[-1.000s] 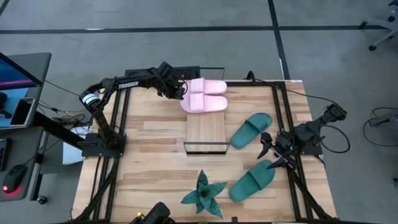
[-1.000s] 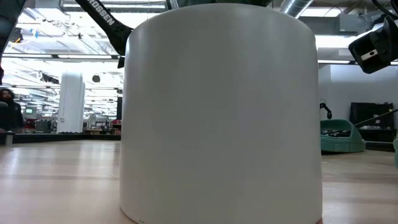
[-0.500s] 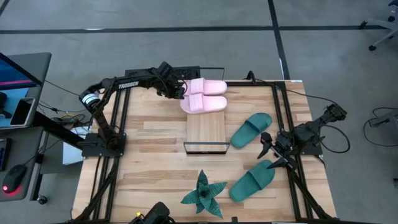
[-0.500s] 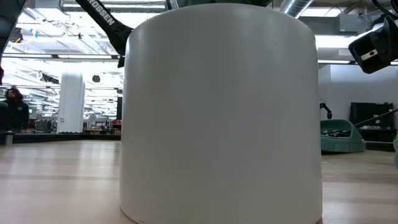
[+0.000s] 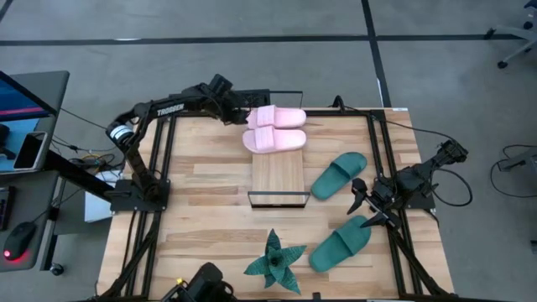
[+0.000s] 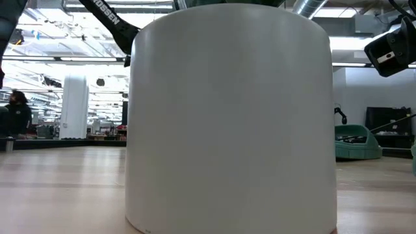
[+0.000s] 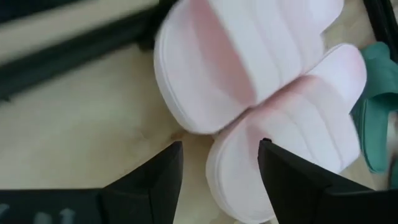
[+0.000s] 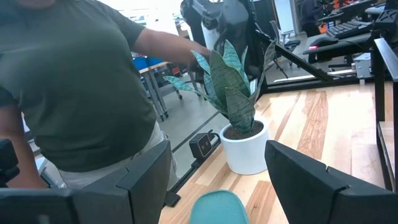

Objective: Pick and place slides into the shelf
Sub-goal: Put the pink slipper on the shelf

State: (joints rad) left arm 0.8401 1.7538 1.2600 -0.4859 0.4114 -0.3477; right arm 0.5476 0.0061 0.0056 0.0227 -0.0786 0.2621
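Note:
Two pale pink slides (image 5: 281,117) (image 5: 275,140) lie side by side, soles down, across the far end of the slatted shelf (image 5: 278,178). My left gripper (image 5: 238,115) stands open just left of them. In the left wrist view its fingers frame the near pink slide (image 7: 292,143) and the far one (image 7: 242,56) without touching. Two teal slides (image 5: 339,175) (image 5: 340,245) lie flat on the table right of the shelf. My right gripper (image 5: 362,206) hangs open between them, holding nothing.
A spiky green plant (image 5: 275,262) in a white pot (image 6: 231,117) stands near the table's front edge and fills the low view. A person in a green shirt (image 8: 74,93) stands just beyond that edge. Black frame rails (image 5: 164,168) run along both table sides.
My left gripper has drawn back from the far pink slide's end toward the table's far left corner. Both pink slides lie where they were. The right arm has kept still.

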